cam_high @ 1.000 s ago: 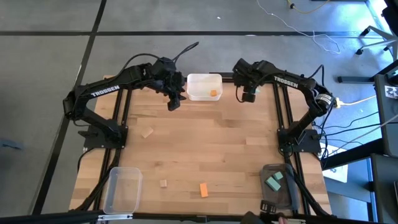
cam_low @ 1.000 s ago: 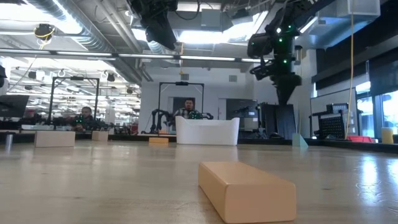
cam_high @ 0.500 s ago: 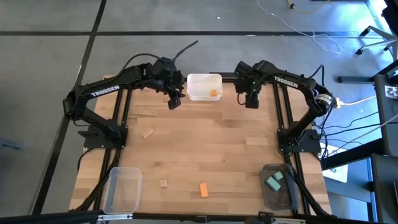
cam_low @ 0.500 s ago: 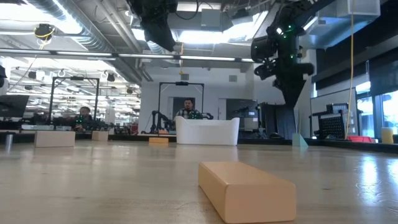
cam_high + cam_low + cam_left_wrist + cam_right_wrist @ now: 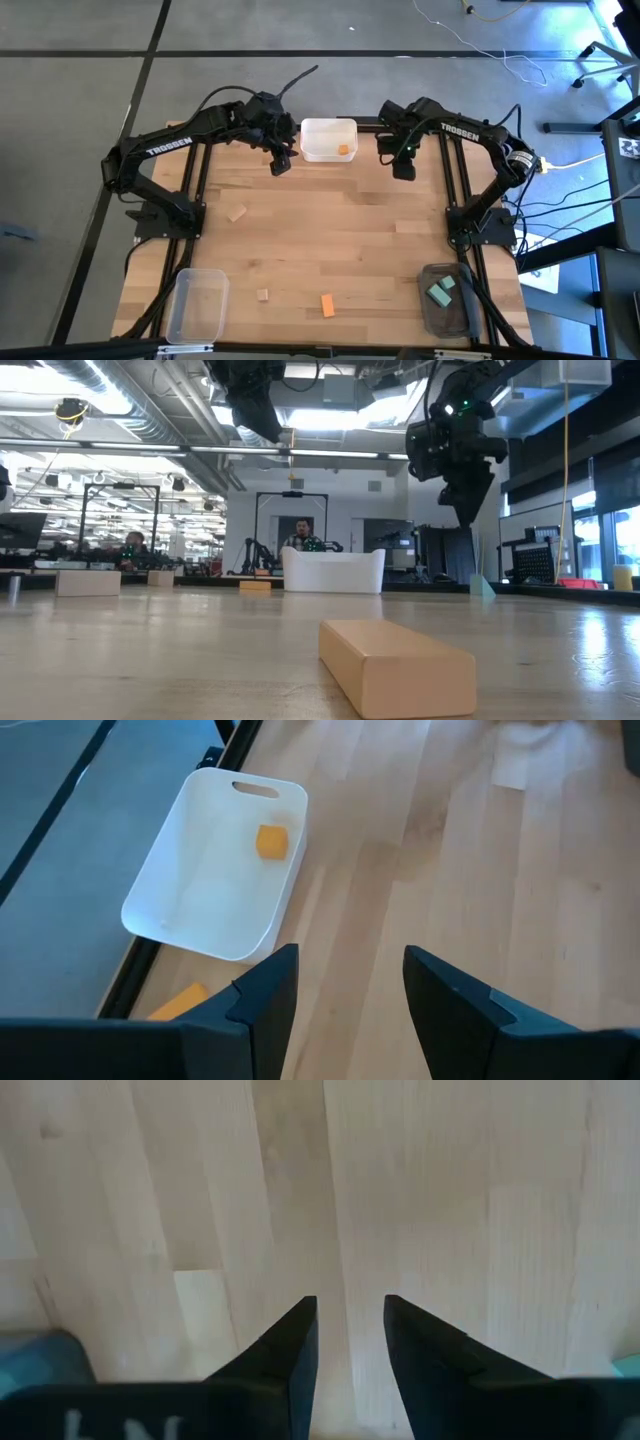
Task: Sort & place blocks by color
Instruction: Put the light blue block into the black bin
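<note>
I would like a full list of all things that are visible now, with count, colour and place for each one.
white bin: one, white, far edge of the table, centre; holds one orange block.
clear bin: one, clear, near left corner.
grey bin: one, dark clear, near right corner; holds teal blocks.
tan blocks: two, pale wood, one mid-left, one near front.
orange bar: one, orange, near front centre.
table: one, light wood.
left gripper: open, empty, left of the white bin.
right gripper: open, empty, right of the white bin.
</note>
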`<state>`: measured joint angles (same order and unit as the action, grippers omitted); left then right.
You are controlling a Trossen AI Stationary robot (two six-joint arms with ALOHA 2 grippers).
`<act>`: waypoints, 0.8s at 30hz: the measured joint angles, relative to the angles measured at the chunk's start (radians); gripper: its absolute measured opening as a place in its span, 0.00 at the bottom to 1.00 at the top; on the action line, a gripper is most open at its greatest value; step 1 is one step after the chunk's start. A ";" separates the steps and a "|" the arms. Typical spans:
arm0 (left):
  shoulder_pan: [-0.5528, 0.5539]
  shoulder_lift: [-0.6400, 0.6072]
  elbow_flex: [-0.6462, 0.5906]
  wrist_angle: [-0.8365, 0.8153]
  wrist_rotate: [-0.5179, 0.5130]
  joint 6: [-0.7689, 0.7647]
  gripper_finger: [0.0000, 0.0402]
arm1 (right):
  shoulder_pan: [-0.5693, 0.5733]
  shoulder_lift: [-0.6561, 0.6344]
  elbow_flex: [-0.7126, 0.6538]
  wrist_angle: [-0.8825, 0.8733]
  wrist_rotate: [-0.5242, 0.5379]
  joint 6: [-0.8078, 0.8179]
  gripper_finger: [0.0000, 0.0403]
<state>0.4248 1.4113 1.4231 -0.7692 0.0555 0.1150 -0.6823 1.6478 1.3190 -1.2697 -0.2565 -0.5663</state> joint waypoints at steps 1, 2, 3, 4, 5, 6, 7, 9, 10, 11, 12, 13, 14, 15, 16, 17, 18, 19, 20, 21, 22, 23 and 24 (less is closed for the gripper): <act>0.000 0.000 0.000 0.000 0.000 0.000 0.43 | 0.000 0.000 0.000 0.000 0.000 0.000 0.30; 0.000 0.000 0.000 0.000 0.000 0.000 0.43 | 0.000 0.000 0.000 0.000 0.000 0.006 0.30; 0.000 0.000 0.000 0.000 0.000 0.000 0.43 | 0.000 0.000 0.000 0.001 0.000 0.010 0.30; 0.000 0.000 0.000 0.000 0.000 0.000 0.43 | 0.000 0.000 0.000 0.002 0.000 0.011 0.30; 0.000 0.000 0.000 0.000 0.000 0.000 0.43 | 0.000 0.000 0.000 0.004 0.000 0.011 0.30; 0.000 0.000 0.000 0.000 0.000 0.000 0.43 | 0.000 0.000 0.000 0.004 0.000 0.011 0.30; 0.000 0.000 0.000 0.000 0.000 0.000 0.43 | 0.000 0.000 0.000 0.003 0.000 0.011 0.30; 0.000 0.000 0.000 0.000 0.000 0.000 0.43 | 0.000 0.000 0.000 0.003 -0.002 0.011 0.30; 0.000 0.000 0.000 0.000 0.000 0.000 0.43 | 0.000 0.000 0.000 0.004 -0.005 0.011 0.30; 0.000 0.000 0.000 0.000 0.000 0.000 0.43 | 0.000 0.000 0.000 0.004 -0.007 0.011 0.30; 0.000 0.000 0.000 0.000 0.000 0.000 0.43 | 0.000 0.000 0.000 0.004 -0.007 0.011 0.30; 0.000 0.000 0.000 0.000 0.000 0.000 0.43 | 0.000 0.000 0.000 0.004 -0.004 0.011 0.30; 0.000 0.000 0.000 0.000 0.000 0.000 0.43 | 0.000 0.000 0.000 0.004 -0.001 0.011 0.30; 0.000 0.000 0.000 0.000 0.000 0.000 0.43 | 0.000 0.000 0.000 0.004 -0.001 0.011 0.30; 0.000 0.000 0.000 0.000 0.000 0.000 0.43 | 0.000 0.000 0.000 0.004 -0.003 0.011 0.30; 0.000 0.000 0.000 0.000 0.000 0.000 0.43 | 0.000 0.000 0.000 0.007 -0.002 0.011 0.30; 0.000 0.000 0.000 0.000 0.000 0.000 0.43 | 0.000 0.000 0.000 0.011 0.000 0.011 0.30; 0.000 0.000 0.000 0.000 0.000 0.000 0.43 | 0.000 0.000 0.000 0.016 0.002 0.011 0.30; 0.000 0.000 0.000 0.000 0.001 0.000 0.43 | 0.000 0.000 0.000 0.027 0.001 0.011 0.30; 0.000 0.000 0.000 0.000 0.000 0.000 0.43 | 0.000 0.000 0.000 0.037 0.000 0.011 0.30; 0.000 0.000 0.000 0.000 0.001 0.000 0.43 | 0.000 0.000 0.000 0.048 -0.002 0.011 0.30; 0.000 0.000 0.000 0.000 0.000 0.000 0.43 | 0.000 0.000 0.000 0.059 -0.004 0.011 0.30; 0.000 0.000 0.000 0.000 0.001 0.000 0.43 | 0.000 0.000 0.000 0.070 -0.004 0.011 0.30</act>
<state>0.4248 1.4113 1.4231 -0.7691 0.0563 0.1154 -0.6823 1.6478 1.3190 -1.1994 -0.2605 -0.5549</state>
